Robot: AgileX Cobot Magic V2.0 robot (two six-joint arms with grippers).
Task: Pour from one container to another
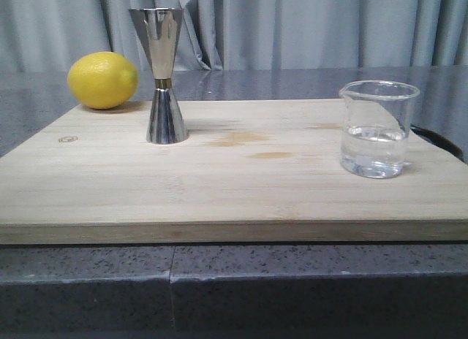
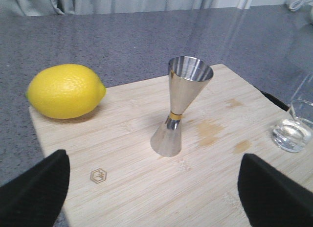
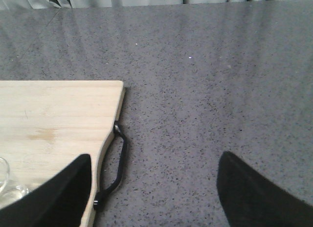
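A clear glass beaker (image 1: 377, 129) is standing upright near the right end of a pale wooden cutting board (image 1: 241, 185), holding clear liquid up to roughly its middle, its pouring lip facing left. Well apart from it, toward the board's left rear, a steel double jigger (image 1: 162, 74) with a thin gold waist band is standing upright, wider cup on top. A yellow lemon (image 1: 103, 80) is lying just beside the jigger at the board's back left corner.

The left gripper (image 2: 151, 197) is raised short of the board, facing its left part, its two dark fingers spread wide and gripping nothing. The right gripper (image 3: 156, 192) is hanging above the grey stone countertop (image 3: 210, 90) beside the board's black handle (image 3: 116, 163), fingers likewise wide apart and empty; the glass at that view's corner is probably the beaker's edge.
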